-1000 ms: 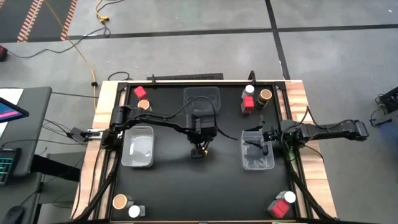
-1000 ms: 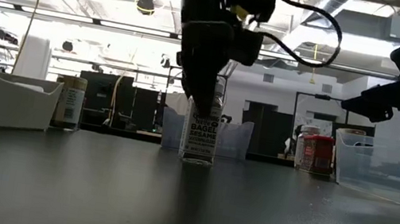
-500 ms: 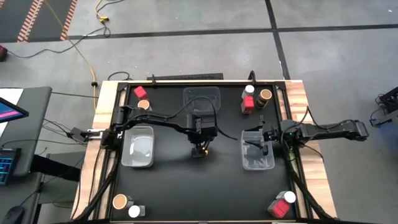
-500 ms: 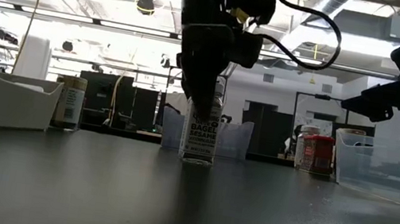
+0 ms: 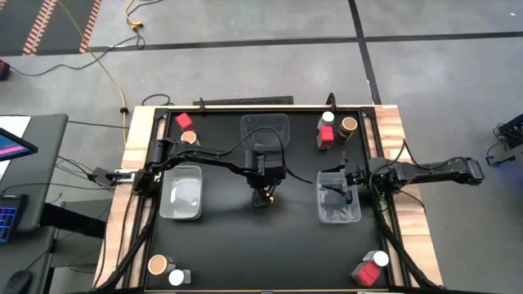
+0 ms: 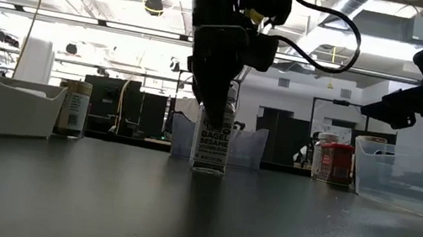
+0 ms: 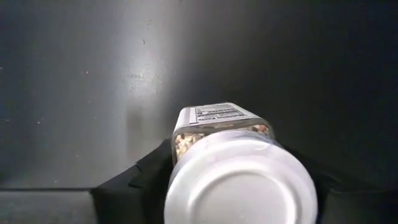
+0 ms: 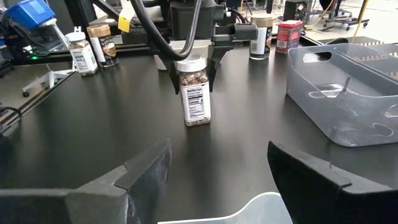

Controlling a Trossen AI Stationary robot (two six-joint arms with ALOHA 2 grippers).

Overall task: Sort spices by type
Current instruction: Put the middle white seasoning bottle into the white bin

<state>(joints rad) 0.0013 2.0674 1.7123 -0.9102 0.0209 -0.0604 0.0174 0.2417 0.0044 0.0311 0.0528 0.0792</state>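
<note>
Now the left gripper (image 6: 214, 93), hanging over the middle of the black table (image 5: 221, 245), has drawn its fingers in around a white-capped spice jar (image 6: 212, 140) that stands upright on the tabletop. A second ago the fingers stood wider; the right wrist view shows them pressed against the jar just under its cap. That suggests the pick is starting, though the jar has not left the table. The right gripper (image 8: 214, 177) waits beside the clear bin (image 5: 338, 198) on the right, fingers parted and empty. The jar's label reads "BAGEL" and "SESAME" in the low view; the smaller print beneath is too fine to read. Other spices sit in the table corners: a red-topped container (image 5: 184, 121), a tan-lidded jar (image 5: 349, 126), and further pairs at the near corners.
</note>
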